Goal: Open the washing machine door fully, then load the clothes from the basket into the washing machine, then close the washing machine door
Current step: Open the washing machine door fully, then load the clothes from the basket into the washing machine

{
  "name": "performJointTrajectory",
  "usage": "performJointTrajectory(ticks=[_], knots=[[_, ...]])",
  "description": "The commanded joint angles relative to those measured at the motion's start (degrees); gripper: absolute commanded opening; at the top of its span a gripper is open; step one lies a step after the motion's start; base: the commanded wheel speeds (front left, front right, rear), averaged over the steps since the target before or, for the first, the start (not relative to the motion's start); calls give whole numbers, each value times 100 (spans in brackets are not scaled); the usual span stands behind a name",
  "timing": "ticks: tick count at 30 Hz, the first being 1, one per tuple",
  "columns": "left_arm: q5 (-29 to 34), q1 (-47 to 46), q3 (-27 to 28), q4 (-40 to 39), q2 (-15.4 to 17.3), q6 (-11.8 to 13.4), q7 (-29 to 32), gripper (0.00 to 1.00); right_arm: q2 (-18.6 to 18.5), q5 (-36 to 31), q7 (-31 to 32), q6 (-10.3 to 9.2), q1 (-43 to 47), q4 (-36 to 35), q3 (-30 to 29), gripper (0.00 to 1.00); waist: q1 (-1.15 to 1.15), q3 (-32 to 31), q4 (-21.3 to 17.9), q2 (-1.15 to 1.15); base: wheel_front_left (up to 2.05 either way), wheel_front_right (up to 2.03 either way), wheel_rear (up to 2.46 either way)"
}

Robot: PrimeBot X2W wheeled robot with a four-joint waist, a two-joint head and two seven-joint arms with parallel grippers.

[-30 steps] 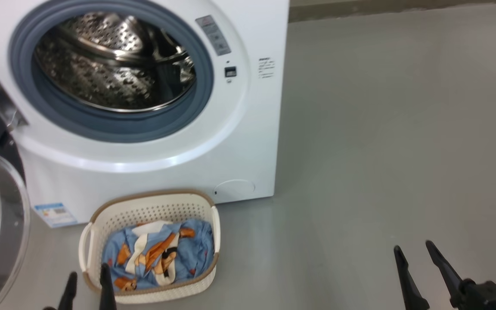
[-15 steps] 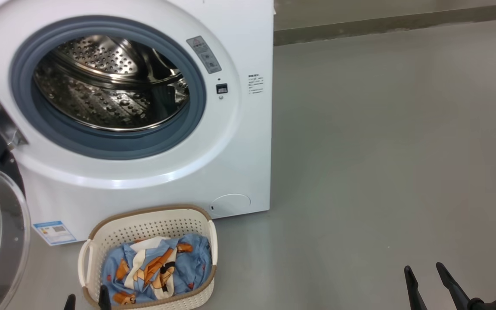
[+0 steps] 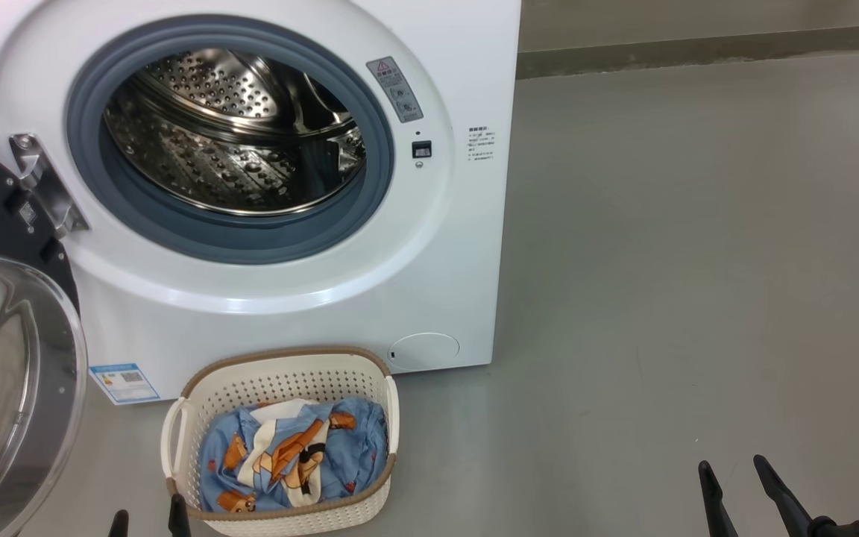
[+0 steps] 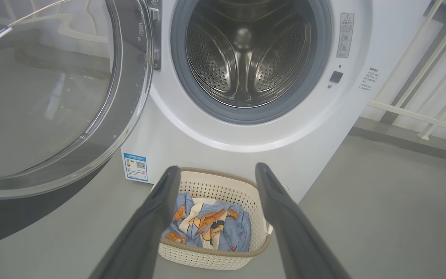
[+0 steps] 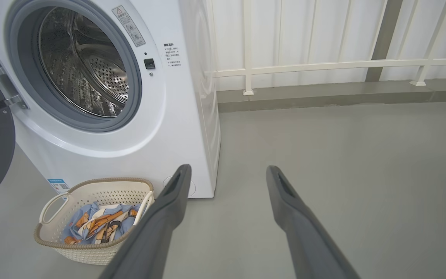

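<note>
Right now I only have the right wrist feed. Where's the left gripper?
Observer: The left gripper is open, aimed at the basket from its near side, touching nothing.
Operator: Door in its way?
Observer: No. The door stands swung out to that gripper's left, apart from it.
Operator: Drum empty?
Observer: Seen head-on in the left wrist view, the drum holds nothing.

Bright, even, diffuse light; faint shadows on the floor (image 3: 661,261). Highlights glint on the steel drum (image 3: 236,149) and door glass (image 4: 41,97). Wrist views bend straight lines near their edges.
</note>
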Motion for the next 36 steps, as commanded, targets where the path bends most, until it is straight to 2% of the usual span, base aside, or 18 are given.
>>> performJointTrajectory(ticks=[1,13,20,28,36], knots=[[68,-141,207,-153,62,-4,-37,100,-76,-58,-69,9,-157,-113,141,100,0,-2,8,0,0,0,0],[215,-132,160,-46,62,-96,-37,100,-108,-24,-69,9,-167,-101,194,100,0,51,-21,0,4,-4,0],[258,-128,186,25,62,-130,-37,100,-99,0,-69,9,-158,-96,202,100,0,97,-45,0,80,-92,12],[288,-147,255,-3,62,25,-37,100,-104,27,-69,9,-166,-107,207,100,0,160,-72,0,143,-170,27],[249,-166,233,-30,62,108,-37,100,-116,45,-69,9,-185,-105,209,100,0,235,-80,0,70,-70,0]])
